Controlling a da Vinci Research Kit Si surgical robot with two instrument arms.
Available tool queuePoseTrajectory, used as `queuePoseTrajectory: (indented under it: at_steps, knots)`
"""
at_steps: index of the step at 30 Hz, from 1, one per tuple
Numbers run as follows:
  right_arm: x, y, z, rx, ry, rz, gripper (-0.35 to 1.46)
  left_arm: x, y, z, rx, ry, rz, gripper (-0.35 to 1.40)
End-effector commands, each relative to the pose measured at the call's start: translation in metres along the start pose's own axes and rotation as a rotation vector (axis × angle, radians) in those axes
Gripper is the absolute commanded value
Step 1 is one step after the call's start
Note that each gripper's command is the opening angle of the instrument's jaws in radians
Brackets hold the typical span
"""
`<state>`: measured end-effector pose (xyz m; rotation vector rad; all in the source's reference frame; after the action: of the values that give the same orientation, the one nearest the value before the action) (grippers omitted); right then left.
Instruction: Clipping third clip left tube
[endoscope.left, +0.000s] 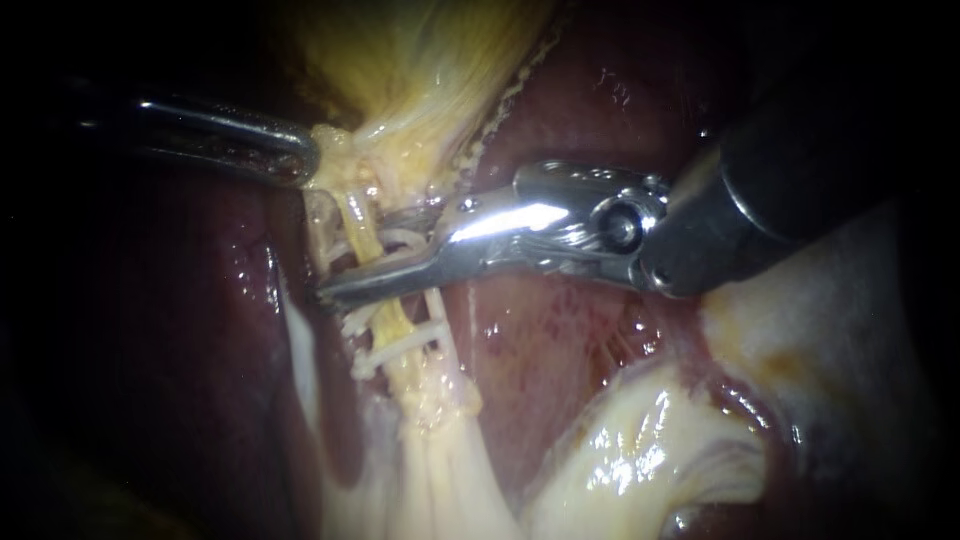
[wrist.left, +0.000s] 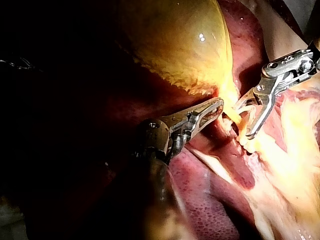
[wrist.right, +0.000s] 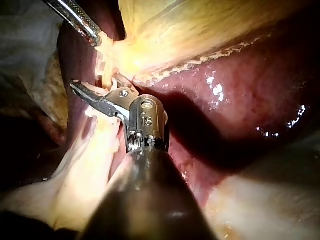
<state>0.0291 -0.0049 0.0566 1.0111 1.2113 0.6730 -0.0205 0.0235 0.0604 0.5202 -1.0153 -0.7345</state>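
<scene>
A thin yellow tube (endoscope.left: 366, 243) runs down from the gallbladder (endoscope.left: 420, 60) neck. My right instrument (endoscope.left: 355, 255) comes in from the right, and its open jaws straddle this tube, one on each side. A pale clip seems to sit between them. Just below, white clips (endoscope.left: 402, 345) cross the tube. My left instrument (endoscope.left: 308, 160) is shut on the yellowish tissue at the gallbladder neck. In the left wrist view, its jaws (wrist.left: 219, 106) hold that tissue, and the right instrument (wrist.left: 243, 121) gapes around the tube ahead of them.
Dark red liver (endoscope.left: 560, 330) lies behind and to the right of the tube. Pale glistening tissue (endoscope.left: 640, 450) sits at the lower right. Stringy white strands (endoscope.left: 440, 480) fan out below the clips. The right wrist view shows the left instrument's tip (wrist.right: 95, 37) beyond my right jaws (wrist.right: 95, 82).
</scene>
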Motion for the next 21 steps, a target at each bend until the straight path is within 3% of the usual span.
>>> queuePoseTrajectory:
  at_steps: [1,5,9,14,21]
  knots:
    - [0.0003,-0.0003,0.0,0.021,0.011,0.007,0.49,0.0,0.0,0.0,0.0,0.0,0.0,-0.35]
    - [0.0012,-0.0015,0.0004,0.101,0.049,0.027,0.47,0.0,0.0,0.0,0.0,0.0,0.0,-0.35]
    - [0.0019,-0.0022,0.0009,0.13,0.081,0.057,0.45,0.0,0.0,0.0,0.0,0.0,0.0,-0.35]
    - [0.0021,-0.0023,0.0012,0.133,0.09,0.064,0.42,0.0,0.0,-0.0001,0.001,0.0,0.0,-0.35]
    - [0.0031,-0.0023,0.0007,0.099,0.117,0.073,0.24,0.0,0.0,0.0,0.0,0.0,0.0,-0.35]
